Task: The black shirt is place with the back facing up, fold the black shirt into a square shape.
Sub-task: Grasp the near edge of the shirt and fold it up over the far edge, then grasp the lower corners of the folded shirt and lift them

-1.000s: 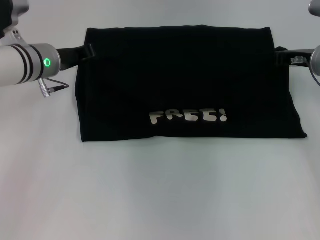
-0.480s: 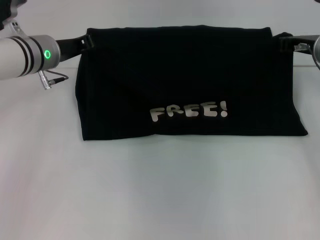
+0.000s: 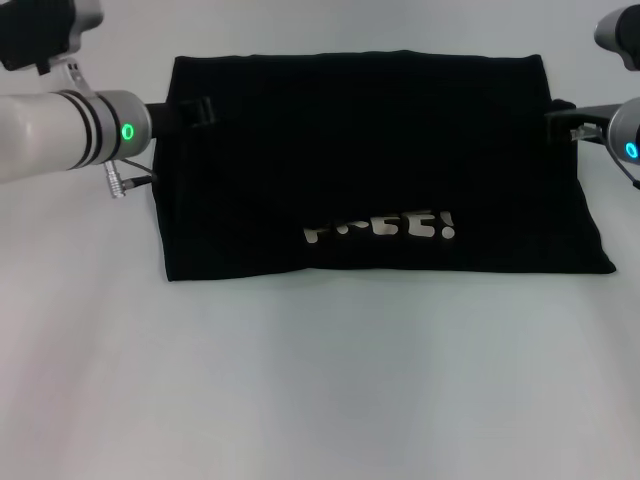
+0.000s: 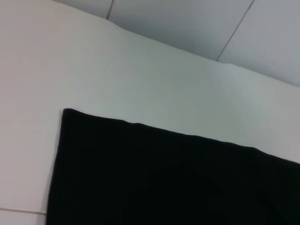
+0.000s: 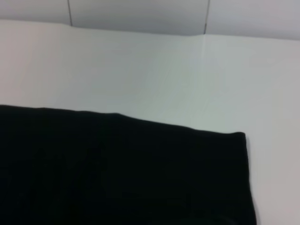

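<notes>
Black shirt (image 3: pixel 370 160) lies folded wide; our left gripper (image 3: pixel 192 110) and right gripper (image 3: pixel 556 117) have dropped at its ends, lettering now half-covered. Grasp state: the right holds the shirt; for the left, we cannot tell.

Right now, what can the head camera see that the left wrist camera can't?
Only the head view shows the white lettering, the left gripper at one far corner, the right gripper at the other, and the shirt's near edge. The left wrist view, not the head view, shows the panelled wall beyond the table. Both show the black shirt lying on the white table.
</notes>
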Controlling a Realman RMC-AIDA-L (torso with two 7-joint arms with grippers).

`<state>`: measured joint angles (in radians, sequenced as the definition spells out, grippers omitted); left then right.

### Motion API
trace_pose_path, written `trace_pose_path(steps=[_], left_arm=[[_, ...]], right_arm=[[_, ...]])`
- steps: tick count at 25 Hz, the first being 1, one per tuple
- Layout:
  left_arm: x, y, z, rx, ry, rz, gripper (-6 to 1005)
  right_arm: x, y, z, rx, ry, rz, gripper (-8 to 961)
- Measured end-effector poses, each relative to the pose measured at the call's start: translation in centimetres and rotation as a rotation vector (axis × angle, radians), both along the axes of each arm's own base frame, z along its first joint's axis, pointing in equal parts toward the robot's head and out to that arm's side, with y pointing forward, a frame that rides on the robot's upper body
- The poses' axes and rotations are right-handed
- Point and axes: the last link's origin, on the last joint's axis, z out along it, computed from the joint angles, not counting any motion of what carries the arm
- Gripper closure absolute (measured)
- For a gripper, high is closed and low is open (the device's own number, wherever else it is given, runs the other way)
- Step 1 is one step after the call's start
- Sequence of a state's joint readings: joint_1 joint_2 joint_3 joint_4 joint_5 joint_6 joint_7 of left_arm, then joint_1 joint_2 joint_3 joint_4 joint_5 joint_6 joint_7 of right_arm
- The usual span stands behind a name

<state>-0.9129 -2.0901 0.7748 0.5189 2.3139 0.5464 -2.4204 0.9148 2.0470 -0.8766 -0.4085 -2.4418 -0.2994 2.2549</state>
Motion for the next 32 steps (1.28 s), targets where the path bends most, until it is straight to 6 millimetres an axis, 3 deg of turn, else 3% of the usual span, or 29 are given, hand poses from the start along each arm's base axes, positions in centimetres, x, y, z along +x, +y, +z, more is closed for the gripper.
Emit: trace_pose_path(steps=[4, 11, 14, 19, 22, 25, 32], left_arm=[[0.5, 0.2, -0.1, -0.027, 0.009, -0.014, 929], [0.7, -1.3, 3.0, -0.091, -0.186, -0.002, 588], [-0.2, -2.7, 4.8, -0.14, -0.267, 0.012, 442], [-3.0, -4.8, 6.8, -0.226, -0.285, 0.066, 352], [-4.9, -5.9, 6.7, -0.259, -0.228, 0.11, 298], [-6.2, -6.8, 6.0, -0.295, -0.166, 0.116, 244], [-7.6, -7.4, 4.6, -0.313, -0.092, 0.092, 247]], right_arm=[[0.2, 0.0, 0.3, -0.024, 0.008, -0.007, 808], [-0.9, -0.3, 1.3, -0.109, 0.128, -0.025, 649], [-1.6, -0.7, 2.1, -0.169, 0.223, -0.067, 581], [-1.9, -1.4, 4.0, -0.259, 0.328, -0.158, 361], [-1.8, -1.6, 5.0, -0.285, 0.364, -0.195, 126], [-1.2, -2.0, 5.8, -0.29, 0.398, -0.221, 83], [-0.3, -2.6, 6.1, -0.291, 0.412, -0.24, 55]])
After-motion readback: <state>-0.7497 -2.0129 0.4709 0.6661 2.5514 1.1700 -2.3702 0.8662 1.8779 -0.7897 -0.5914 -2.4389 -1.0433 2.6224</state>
